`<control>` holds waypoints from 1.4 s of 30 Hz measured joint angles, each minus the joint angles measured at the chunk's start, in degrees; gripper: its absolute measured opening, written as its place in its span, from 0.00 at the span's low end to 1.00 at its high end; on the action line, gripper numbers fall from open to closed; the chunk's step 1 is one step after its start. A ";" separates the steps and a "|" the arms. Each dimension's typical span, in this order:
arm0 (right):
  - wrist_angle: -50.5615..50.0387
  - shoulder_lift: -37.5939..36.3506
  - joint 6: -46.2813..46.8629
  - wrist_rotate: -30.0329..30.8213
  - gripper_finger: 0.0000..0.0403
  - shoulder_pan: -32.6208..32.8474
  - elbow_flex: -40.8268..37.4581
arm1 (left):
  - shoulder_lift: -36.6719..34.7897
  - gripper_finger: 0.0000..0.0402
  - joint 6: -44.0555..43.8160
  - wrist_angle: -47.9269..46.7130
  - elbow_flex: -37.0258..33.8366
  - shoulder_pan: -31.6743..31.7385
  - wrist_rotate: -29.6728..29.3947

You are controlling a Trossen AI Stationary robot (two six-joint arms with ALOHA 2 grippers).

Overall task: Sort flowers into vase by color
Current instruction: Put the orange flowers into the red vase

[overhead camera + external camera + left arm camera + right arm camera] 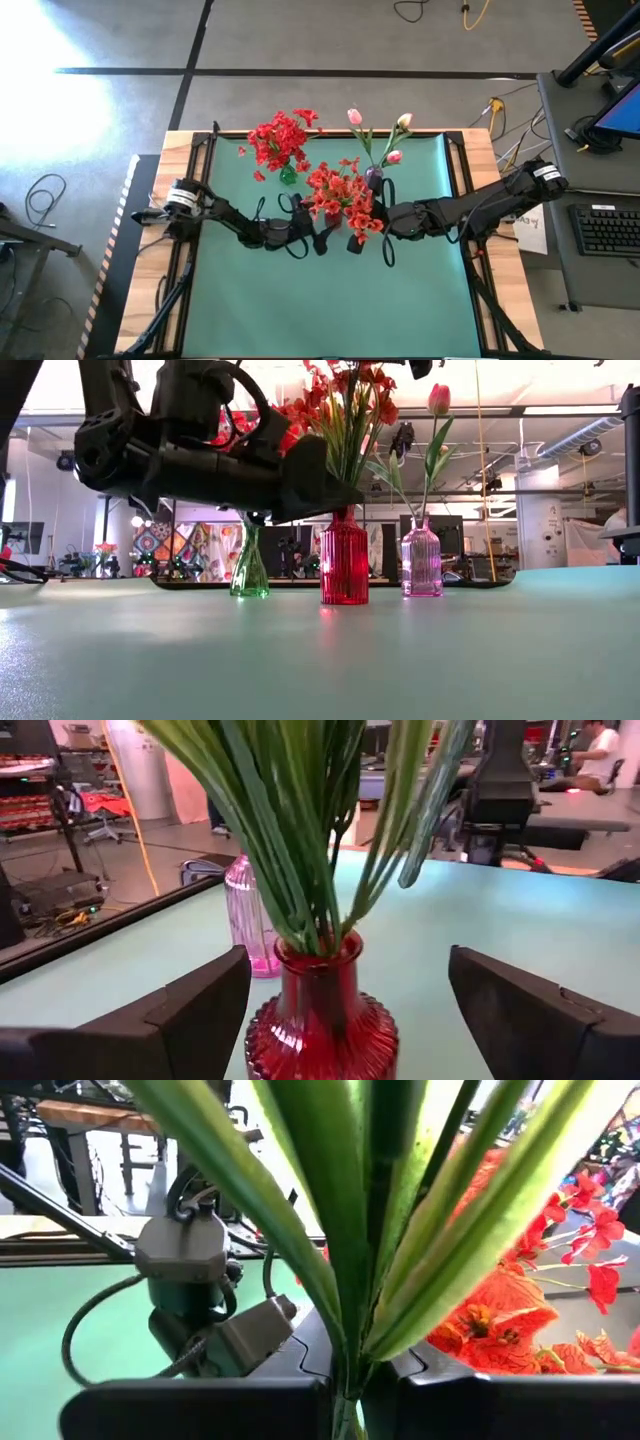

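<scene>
Three glass vases stand on the green mat. The green vase holds red blossoms. The pink vase holds pink tulip buds. The red vase holds the orange-red flowers. My left gripper is open, with one finger on each side of the red vase at neck height; no touch shows. My right gripper is shut on the green stems of the orange-red flowers, close to my left gripper. My right gripper pinches the bundle of green stems and leaves of the orange-red flowers between its two fingers. The fingers lie across the stems, coming from the table's right side. The stems rise upright out of the hold and fan out; their lower ends are hidden below the fingers.
The three vases stand close together at the mat's far middle. Bare green mat stretches toward the near edge. Black rails frame the table. Beyond the right edge, a desk holds a keyboard.
</scene>
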 joint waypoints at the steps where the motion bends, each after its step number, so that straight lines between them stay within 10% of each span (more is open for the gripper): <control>1: -0.09 0.00 -0.01 0.01 0.04 -0.06 0.00 | 0.34 0.80 0.15 0.03 0.41 0.09 -0.10; 42: -1.26 0.39 0.03 -0.03 0.04 -2.84 -0.20 | 0.47 0.77 0.42 -0.53 0.84 2.59 2.21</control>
